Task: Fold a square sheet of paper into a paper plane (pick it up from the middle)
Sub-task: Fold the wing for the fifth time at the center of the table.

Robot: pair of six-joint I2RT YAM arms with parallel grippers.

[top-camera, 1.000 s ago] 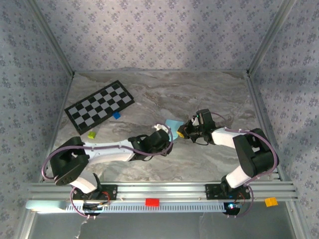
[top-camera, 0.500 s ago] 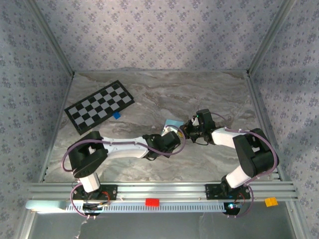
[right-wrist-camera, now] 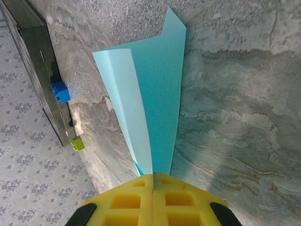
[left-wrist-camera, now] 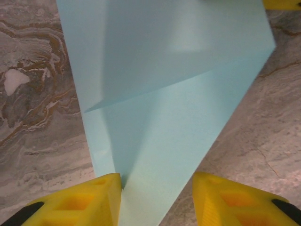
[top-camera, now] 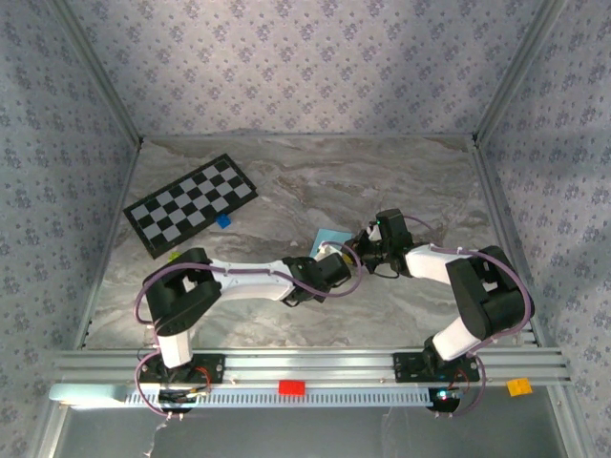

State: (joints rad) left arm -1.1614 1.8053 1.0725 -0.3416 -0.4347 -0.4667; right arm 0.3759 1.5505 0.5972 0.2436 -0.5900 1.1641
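Our right pincer [right-wrist-camera: 153, 181] is clamped shut on the near tip of the paper [right-wrist-camera: 157, 89], which runs away from it as a folded strip with one flap turned over. Our left pincer [left-wrist-camera: 157, 193] stands open, its yellow fingers [left-wrist-camera: 80, 200] either side of the paper's narrow end, one touching its edge. We see the paper at the middle of the marble table [top-camera: 382, 172], between both wrists, well apart from the card [top-camera: 189, 203] and the blue block [top-camera: 223, 220]
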